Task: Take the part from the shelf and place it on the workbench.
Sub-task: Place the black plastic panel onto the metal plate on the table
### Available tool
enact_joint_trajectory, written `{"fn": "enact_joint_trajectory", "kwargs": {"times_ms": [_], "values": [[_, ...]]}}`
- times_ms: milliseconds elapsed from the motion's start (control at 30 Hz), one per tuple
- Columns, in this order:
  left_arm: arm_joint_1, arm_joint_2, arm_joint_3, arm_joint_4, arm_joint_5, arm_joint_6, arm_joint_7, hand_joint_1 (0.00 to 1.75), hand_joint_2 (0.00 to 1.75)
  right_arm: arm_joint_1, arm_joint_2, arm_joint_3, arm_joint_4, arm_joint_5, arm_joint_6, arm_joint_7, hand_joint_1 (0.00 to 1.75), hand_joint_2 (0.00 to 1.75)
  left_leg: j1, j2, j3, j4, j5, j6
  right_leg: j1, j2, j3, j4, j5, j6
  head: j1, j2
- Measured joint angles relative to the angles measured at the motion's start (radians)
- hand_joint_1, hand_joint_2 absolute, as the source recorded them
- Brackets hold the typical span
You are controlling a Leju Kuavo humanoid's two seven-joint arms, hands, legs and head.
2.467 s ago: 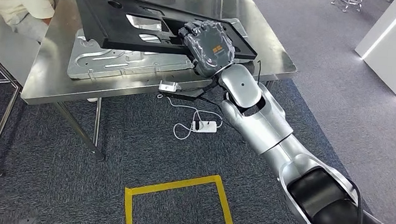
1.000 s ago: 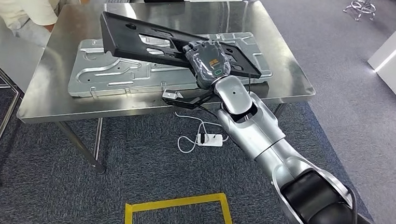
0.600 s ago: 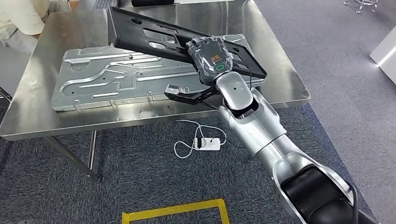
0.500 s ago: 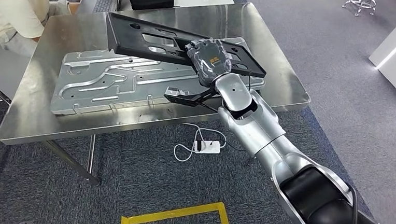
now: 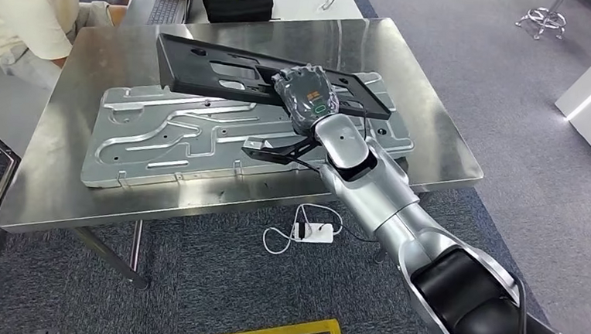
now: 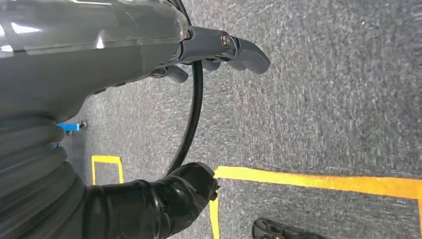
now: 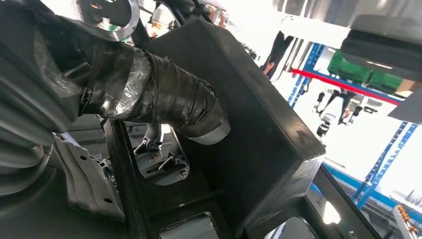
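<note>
My right hand [image 5: 306, 96] is gripping the long black part [image 5: 236, 72], hovering over the silver plate [image 5: 170, 140] on the workbench [image 5: 434, 137]; I'm lowering it level before opening my fingers

Left hand [image 6: 219, 50] comes in over grey carpet floor [image 6: 323, 99]: grey ribbed cover, smooth grey shell, thick black-wrapped thumb [image 6: 241, 47] pointing away from the wrist. Grey fingers [image 6: 174, 73] stretched out beyond the shell, partly hidden; nothing seen in them. Black cable [image 6: 191, 122] loops from under the hand toward the floor. Yellow tape line [image 6: 318, 180] runs across the carpet and meets a second strip at a corner. Small yellow tape square [image 6: 107, 169] farther off. Small blue object [image 6: 68, 127] near the cover, too small to identify.
</note>
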Motion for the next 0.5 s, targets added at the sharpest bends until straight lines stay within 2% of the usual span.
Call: {"fn": "enact_joint_trajectory", "kwargs": {"times_ms": [33,100,200,233,300,367,400,433,467,500], "values": [[0.003,0.001,-0.005,0.0,0.0,-0.01,-0.005,0.0,1.75,-0.001,0.0,0.0,0.006,0.0,-0.001,0.0,1.75,1.75,0.0,-0.001,0.013,0.001,-0.01,-0.004,0.001,-0.001,0.019,-0.069,0.052,-0.003,0.0,0.0],[0.006,0.005,-0.018,0.0,0.002,-0.035,-0.019,0.0,1.75,-0.005,0.0,0.0,0.017,0.0,-0.002,-0.003,1.75,1.75,-0.002,-0.001,0.025,0.0,-0.027,-0.016,0.007,-0.003,0.045,-0.156,0.104,-0.015,0.0,0.0],[0.017,0.018,-0.049,0.0,0.005,-0.095,-0.054,0.0,1.75,-0.007,0.0,0.0,0.032,-0.001,-0.003,-0.012,1.75,1.75,-0.001,0.002,0.033,0.012,-0.036,-0.037,0.01,0.001,0.065,-0.169,0.101,-0.038,0.0,0.0],[0.022,0.024,-0.061,0.0,0.006,-0.119,-0.071,0.0,1.75,-0.008,0.0,0.0,0.039,-0.003,-0.003,-0.016,1.75,1.75,0.001,0.003,0.029,0.035,-0.037,-0.04,0.009,0.002,0.074,-0.172,0.097,-0.046,0.0,0.0],[0.032,0.04,-0.084,0.0,0.006,-0.163,-0.105,0.0,1.75,-0.013,0.0,0.0,0.055,-0.007,-0.003,-0.024,1.75,1.75,0.003,0.004,-0.023,0.13,-0.053,-0.045,0.008,0.003,0.092,-0.174,0.088,-0.059,0.0,0.0],[0.043,0.052,-0.103,0.0,0.007,-0.188,-0.127,0.0,1.75,-0.013,0.0,0.0,0.073,-0.009,-0.003,-0.031,1.75,1.75,0.003,0.004,-0.112,0.259,-0.1,-0.05,0.011,0.004,0.106,-0.174,0.074,-0.065,0.0,0.0],[0.049,0.057,-0.109,0.0,0.007,-0.197,-0.133,0.0,1.75,-0.01,0.0,0.0,0.081,-0.01,-0.003,-0.034,1.75,1.75,0.002,0.004,-0.148,0.297,-0.124,-0.051,0.013,0.005,0.114,-0.174,0.066,-0.066,0.0,0.0],[0.056,0.062,-0.117,0.0,0.008,-0.21,-0.142,0.0,1.75,-0.008,0.0,0.0,0.091,-0.012,-0.003,-0.036,1.75,1.75,0.002,0.004,-0.172,0.306,-0.133,-0.05,0.015,0.006,0.124,-0.173,0.057,-0.067,0.0,0.0],[0.062,0.068,-0.125,0.0,0.008,-0.226,-0.153,0.0,1.75,-0.006,0.001,0.0,0.1,-0.013,-0.002,-0.037,1.75,1.75,0.001,0.004,-0.175,0.276,-0.115,-0.046,0.018,0.007,0.135,-0.173,0.048,-0.067,0.0,0.0],[0.068,0.075,-0.135,0.0,0.008,-0.245,-0.167,0.0,1.75,-0.006,0.003,0.0,0.11,-0.016,-0.001,-0.038,1.75,1.75,0.0,0.004,-0.162,0.215,-0.073,-0.04,0.02,0.007,0.147,-0.172,0.038,-0.066,0.0,0.0]]}}
